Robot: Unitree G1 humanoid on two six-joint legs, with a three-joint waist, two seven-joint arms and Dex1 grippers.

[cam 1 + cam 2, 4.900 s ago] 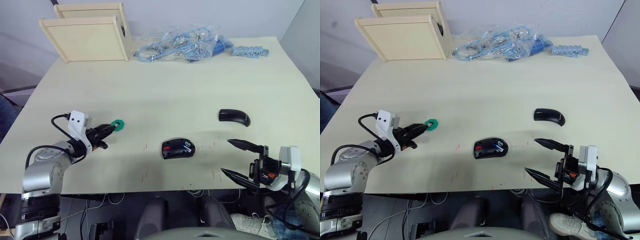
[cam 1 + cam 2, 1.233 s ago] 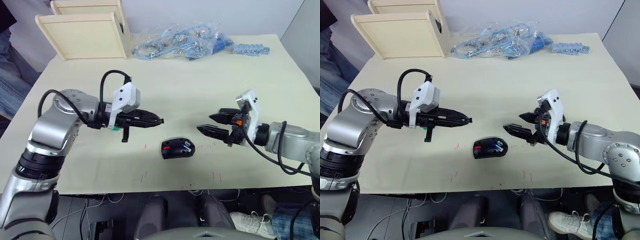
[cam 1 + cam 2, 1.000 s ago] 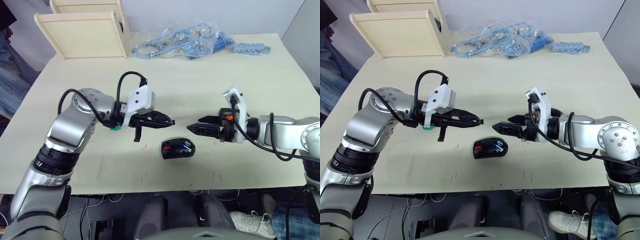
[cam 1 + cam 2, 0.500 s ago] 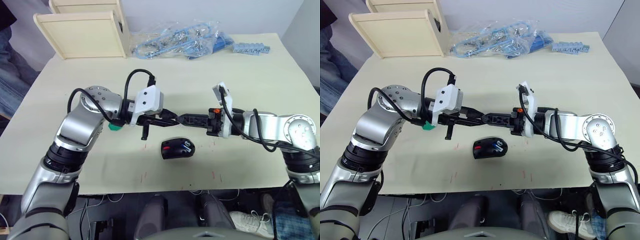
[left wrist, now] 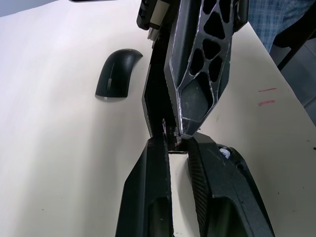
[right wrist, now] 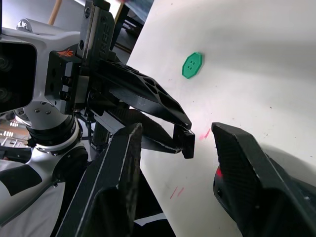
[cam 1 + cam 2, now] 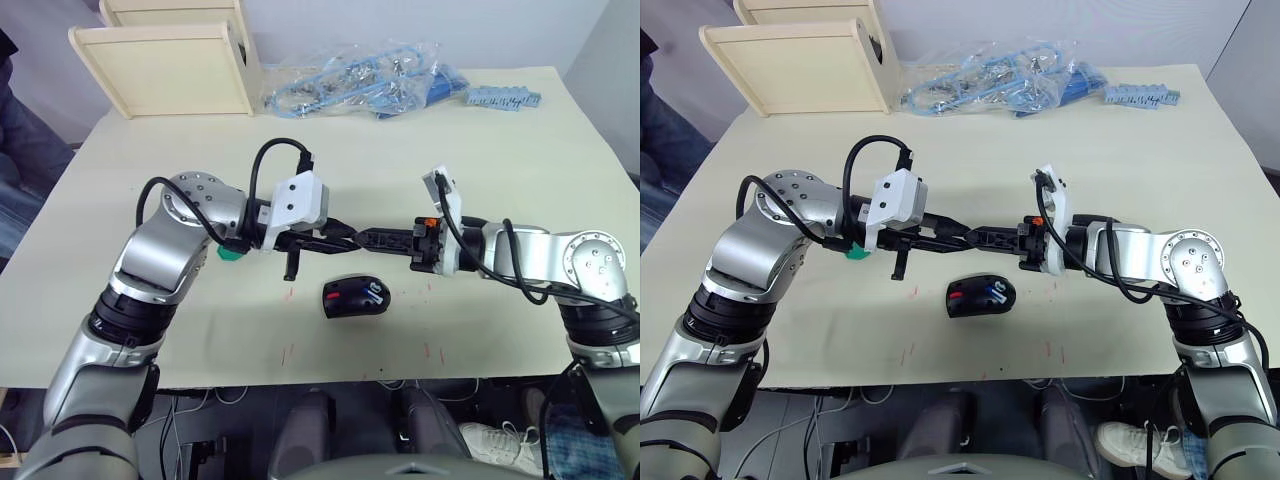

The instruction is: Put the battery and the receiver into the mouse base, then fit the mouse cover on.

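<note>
The mouse base (image 7: 355,297) lies on the table (image 7: 520,150), near its front edge. Its long axis runs from left to right across the table. The red part is at its left end, and the battery (image 7: 375,291), white and blue, sits inside at its right end. I cannot tell exactly which way the battery points.

The two arms meet tip to tip just behind the mouse base and above the table. The left gripper (image 7: 350,238) points toward the robot's right. Its fingers are almost closed and pinch the receiver (image 6: 188,143), a small black block at the very tips. In the right wrist view the block stands across the line of the fingers and sticks out a little past them.

The right gripper (image 7: 982,237) points the opposite way, toward the robot's left. Its two fingers (image 6: 121,177) are spread apart, one on each side of the receiver. In the right wrist view there is a clear gap between each finger and the block. In the left wrist view the right gripper's fingers come close beside the left fingertips, and I cannot tell if they touch them.

The mouse cover (image 5: 116,74) lies on the table with its curved back up, apart from the base. A flat green disc (image 7: 229,253) rests on the table under the left arm.
</note>
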